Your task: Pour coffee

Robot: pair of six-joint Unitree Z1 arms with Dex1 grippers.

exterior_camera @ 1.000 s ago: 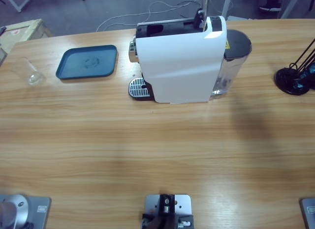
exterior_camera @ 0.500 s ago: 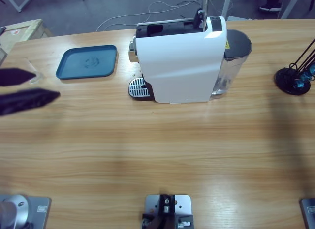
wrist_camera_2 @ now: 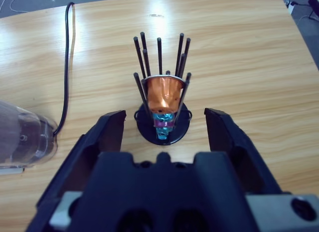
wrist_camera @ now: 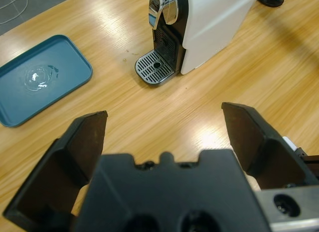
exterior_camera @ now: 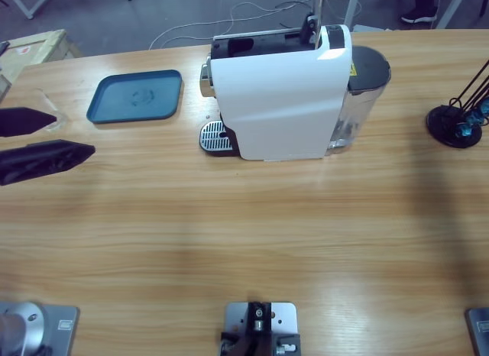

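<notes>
No coffee shows in any view. The white coffee machine (exterior_camera: 283,104) stands at the back middle, its spout (wrist_camera: 164,8) over a grated drip tray (exterior_camera: 215,136) (wrist_camera: 157,67). My left gripper (exterior_camera: 75,134) (wrist_camera: 164,114) comes in from the left edge, open and holding nothing. A clear glass (exterior_camera: 56,127) stands by its upper jaw tip and is mostly hidden. My right gripper (wrist_camera_2: 166,116) is open, just short of an orange capsule (wrist_camera_2: 164,95) in a black wire stand (wrist_camera_2: 163,125). It does not show in the high view.
A blue tray (exterior_camera: 136,96) (wrist_camera: 40,77) lies left of the machine, with a wet mark on it. The capsule stand (exterior_camera: 454,123) sits at the far right. The machine's clear water tank (wrist_camera_2: 20,137) (exterior_camera: 359,104) and a black cable (wrist_camera_2: 67,67) lie near it.
One second ago no gripper was in the high view and the glass stood uncovered. The left gripper's jaws came in from the left edge and have since edged slightly right.
</notes>
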